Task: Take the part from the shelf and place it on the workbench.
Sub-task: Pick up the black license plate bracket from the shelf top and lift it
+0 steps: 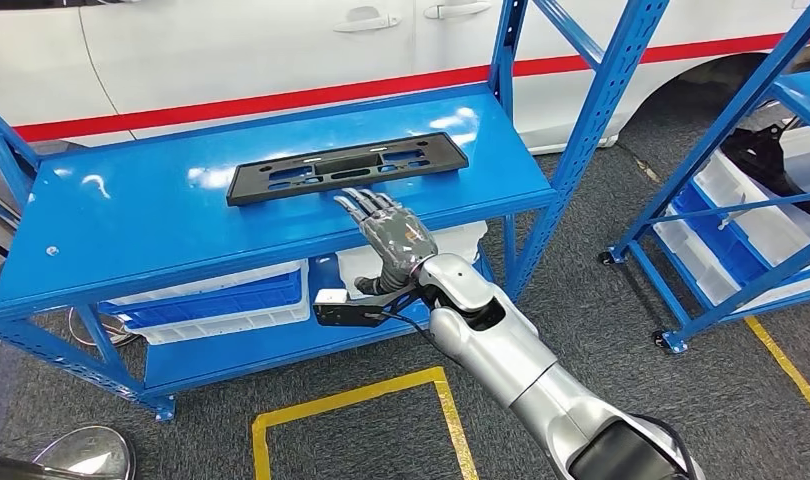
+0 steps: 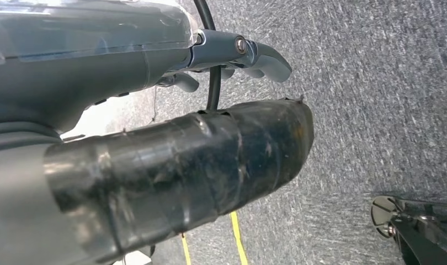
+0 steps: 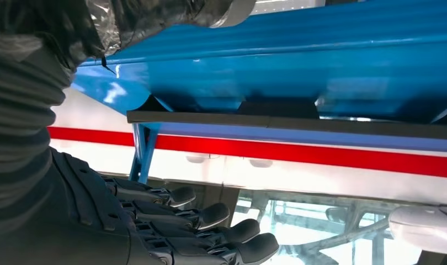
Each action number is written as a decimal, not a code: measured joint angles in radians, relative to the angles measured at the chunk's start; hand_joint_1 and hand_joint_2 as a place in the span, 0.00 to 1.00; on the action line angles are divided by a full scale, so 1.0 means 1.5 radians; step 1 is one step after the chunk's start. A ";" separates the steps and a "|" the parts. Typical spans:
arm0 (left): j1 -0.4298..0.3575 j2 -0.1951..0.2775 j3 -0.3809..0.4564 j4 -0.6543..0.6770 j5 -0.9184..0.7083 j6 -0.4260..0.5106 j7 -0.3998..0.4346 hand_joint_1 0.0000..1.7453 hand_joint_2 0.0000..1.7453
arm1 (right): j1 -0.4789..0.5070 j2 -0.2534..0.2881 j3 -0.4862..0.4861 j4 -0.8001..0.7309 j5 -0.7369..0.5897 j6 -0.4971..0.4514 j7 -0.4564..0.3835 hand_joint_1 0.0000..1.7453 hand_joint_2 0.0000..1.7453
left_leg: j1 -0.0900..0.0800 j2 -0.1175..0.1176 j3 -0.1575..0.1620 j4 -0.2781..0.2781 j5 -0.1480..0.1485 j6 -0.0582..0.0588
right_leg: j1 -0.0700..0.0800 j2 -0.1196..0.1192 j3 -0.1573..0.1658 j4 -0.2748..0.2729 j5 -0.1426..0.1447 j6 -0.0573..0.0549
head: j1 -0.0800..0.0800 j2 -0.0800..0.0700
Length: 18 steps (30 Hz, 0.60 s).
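A flat black plastic part [image 1: 346, 167] with several cut-outs lies on the top board of the blue shelf [image 1: 131, 220], near its middle. My right hand [image 1: 391, 235] reaches in over the shelf's front edge with its fingers stretched flat. The fingertips [image 1: 366, 200] lie just short of the part's near edge and hold nothing. The right wrist view has the part's thin edge [image 3: 298, 122] on the blue board [image 3: 320, 61], apart from the dark fingers [image 3: 199, 221]. My left hand [image 2: 155, 138] hangs over grey carpet, holding nothing.
A white car with a red stripe [image 1: 231, 50] stands close behind the shelf. White bins [image 1: 221, 300] sit on the lower level. Blue uprights [image 1: 601, 110] rise at the shelf's right end. A second blue rack with bins [image 1: 741, 230] stands at the right. Yellow tape [image 1: 381, 395] marks the carpet.
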 joint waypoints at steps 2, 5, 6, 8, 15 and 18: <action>0.000 -0.001 0.000 0.000 -0.002 0.001 -0.002 0.00 0.00 | -0.001 0.003 0.000 0.005 0.000 0.000 0.000 0.00 1.00 | 0.000 0.000 0.000 0.000 0.000 0.000 | 0.000 0.000 0.000 0.000 0.000 0.000 | 0.000 0.000; 0.000 -0.002 0.000 0.000 -0.003 0.002 -0.005 0.00 0.00 | -0.002 0.006 0.000 0.011 0.000 0.000 0.000 0.00 1.00 | 0.000 0.000 0.000 0.000 0.000 0.000 | 0.000 0.000 0.000 0.000 0.000 0.000 | 0.000 0.000; 0.000 -0.002 0.000 0.000 -0.003 0.002 -0.005 0.00 0.00 | -0.002 0.007 0.000 0.013 0.000 0.000 0.000 0.00 1.00 | 0.000 0.000 0.000 0.000 0.000 0.000 | 0.000 0.000 0.000 0.000 0.000 0.000 | 0.000 0.000; 0.000 -0.002 0.000 0.000 -0.003 0.002 -0.006 0.00 0.00 | -0.002 0.009 0.000 0.016 0.000 0.000 0.000 0.00 1.00 | 0.000 0.000 0.000 0.000 0.000 0.000 | 0.000 0.000 0.000 0.000 0.000 0.000 | 0.000 0.000; 0.000 -0.004 0.003 0.001 -0.004 0.002 -0.014 0.00 0.00 | -0.005 0.016 0.000 0.023 0.002 0.004 0.000 0.00 1.00 | -0.001 0.000 -0.002 0.005 -0.001 0.001 | -0.002 0.000 -0.001 -0.001 0.002 0.002 | 0.000 0.000; 0.000 -0.004 0.005 0.001 -0.005 0.002 -0.016 0.00 0.00 | -0.006 0.021 0.000 0.025 0.003 0.006 -0.001 0.00 1.00 | -0.001 0.000 -0.004 0.006 -0.001 0.003 | -0.002 0.000 -0.001 -0.002 0.003 0.005 | 0.000 0.000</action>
